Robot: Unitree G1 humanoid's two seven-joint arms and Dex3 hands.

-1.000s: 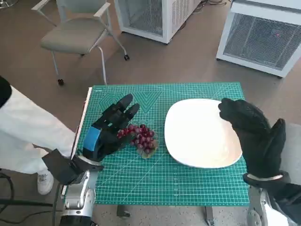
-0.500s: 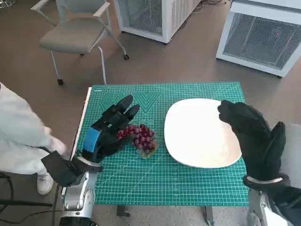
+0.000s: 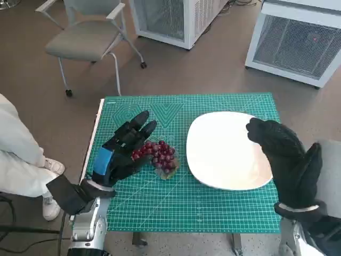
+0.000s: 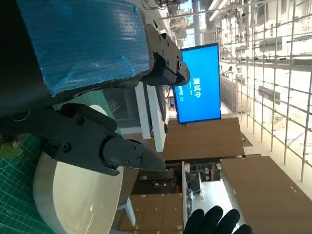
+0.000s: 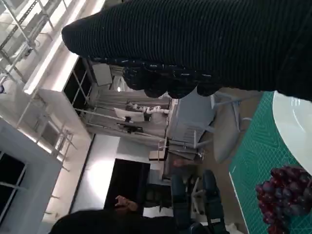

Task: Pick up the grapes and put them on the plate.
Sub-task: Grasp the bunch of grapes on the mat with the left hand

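the grapes [image 3: 159,156] lie on the green mat [image 3: 213,205], just left of the plate [image 3: 226,152] — which has nothing on it. they look soft, light and easily crushed, likely to shed berries, so cupping under the bunch seems safest. the left hand [image 3: 120,152] hovers over them, fingers spread; the right hand [image 3: 287,160] hangs over the plate's edge, holding nothing.

grey chair [image 3: 85,37] on brown floor [image 3: 213,69].

Even indoor light, sharp head view, bright glaring wrist backgrounds.
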